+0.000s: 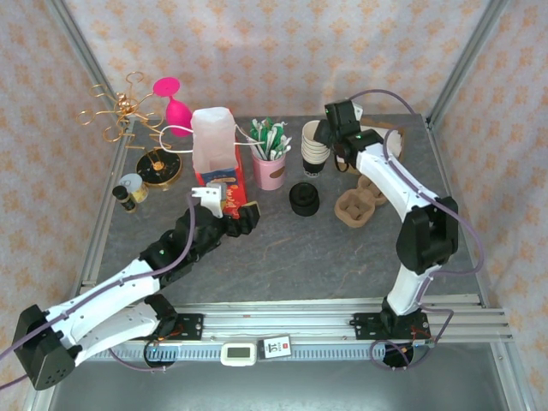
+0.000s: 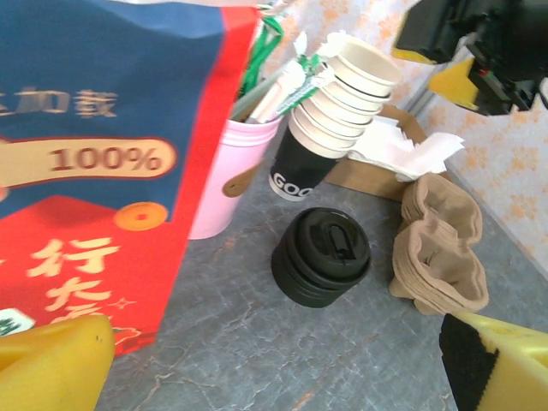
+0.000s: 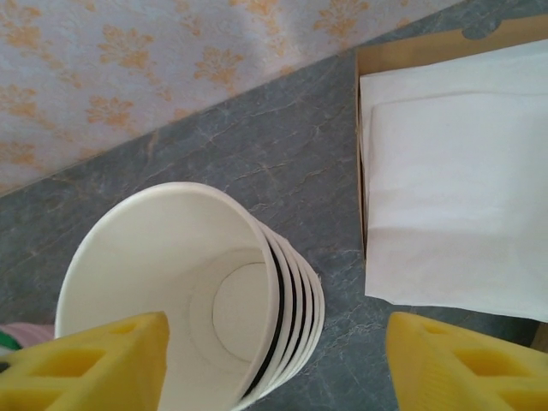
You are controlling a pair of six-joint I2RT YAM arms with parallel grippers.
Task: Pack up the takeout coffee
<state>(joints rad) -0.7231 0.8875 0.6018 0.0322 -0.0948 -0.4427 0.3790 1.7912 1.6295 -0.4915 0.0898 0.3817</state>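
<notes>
Right gripper [image 3: 272,364], jaws spread wide, hangs directly over the upright stack of cups [image 1: 314,147] at the table's back (top cup [image 3: 163,274] mouth-up between its fingers), far nearer than the open left gripper [image 2: 274,368], so the takeout coffee likely starts there.

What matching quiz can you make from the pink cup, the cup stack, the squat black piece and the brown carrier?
1 pink cup
2 cup stack
3 squat black piece
4 brown carrier

A farthest right
B holds green-and-white sachets
C nested, cream inside, unlidded
D just in front of the cup stack

Pairs: 1-B, 2-C, 3-D, 4-A
</notes>
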